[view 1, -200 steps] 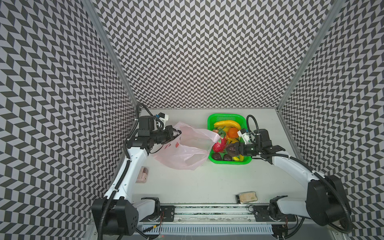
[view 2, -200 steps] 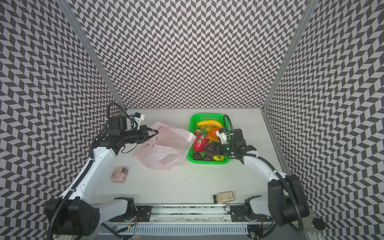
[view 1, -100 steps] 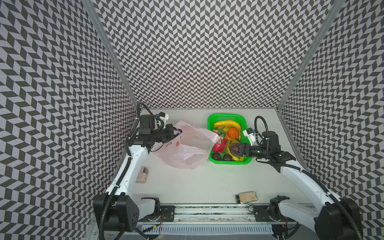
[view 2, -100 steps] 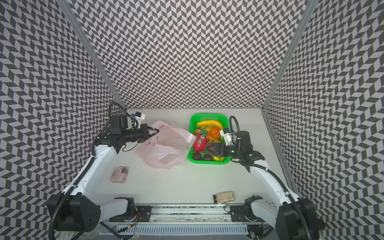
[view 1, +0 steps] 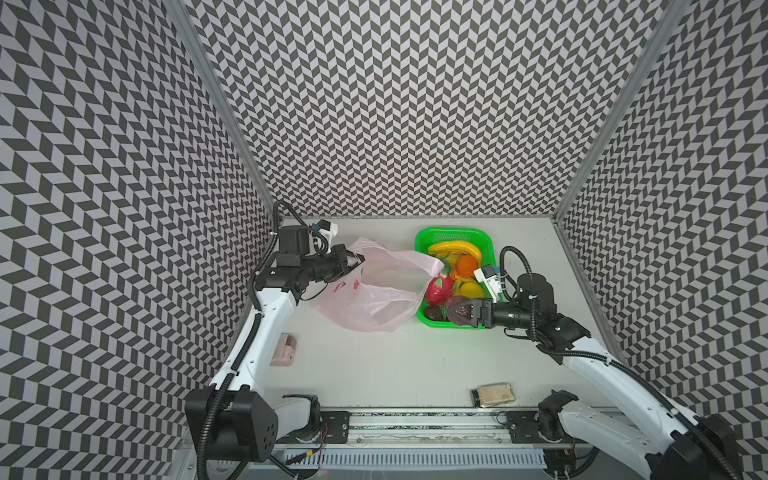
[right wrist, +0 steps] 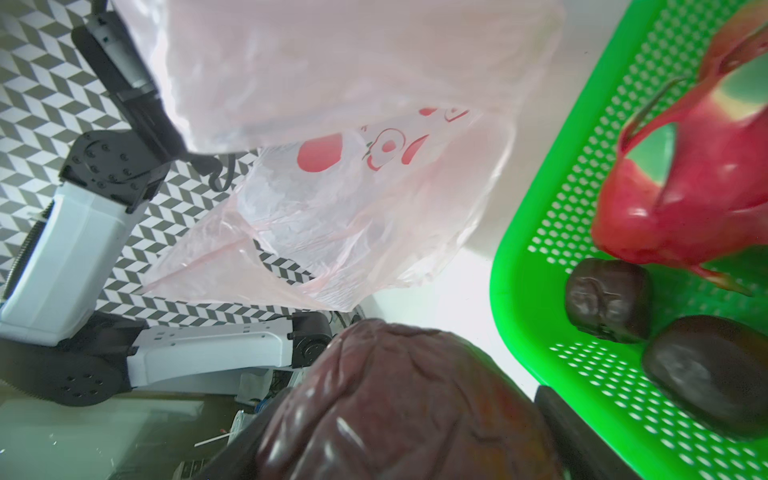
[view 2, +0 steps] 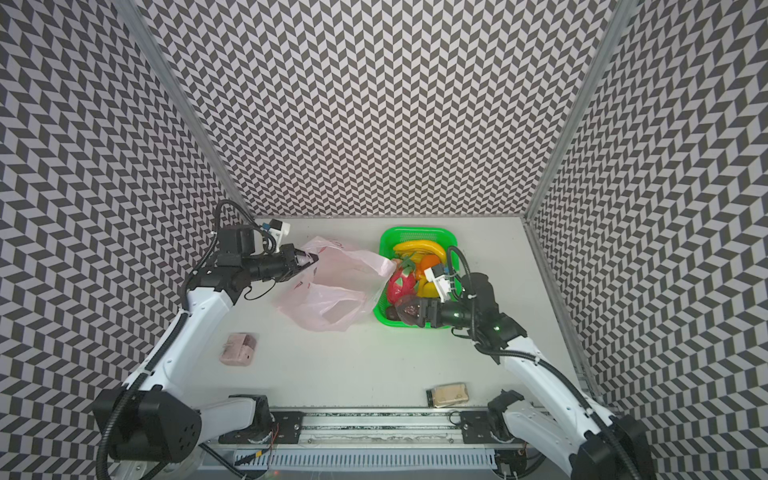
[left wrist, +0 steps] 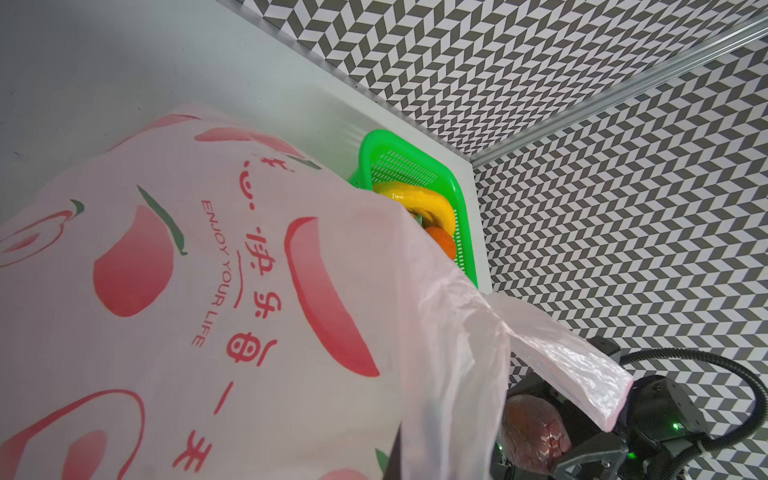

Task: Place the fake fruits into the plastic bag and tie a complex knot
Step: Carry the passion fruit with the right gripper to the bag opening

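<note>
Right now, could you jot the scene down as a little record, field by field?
Left gripper: shut on the pink bag's edge
Right gripper: holding a brown fruit beside the green basket
Basket: banana, orange, dragon fruit, more
Bag: no fruit visible inside, handles untied

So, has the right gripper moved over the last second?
Yes. The right gripper, holding a dark brown fruit, has shifted toward the green basket's near rim.

The plastic bag (view 1: 374,291) lies left of the basket (view 1: 451,230) holding fake fruits (view 1: 455,249).
</note>
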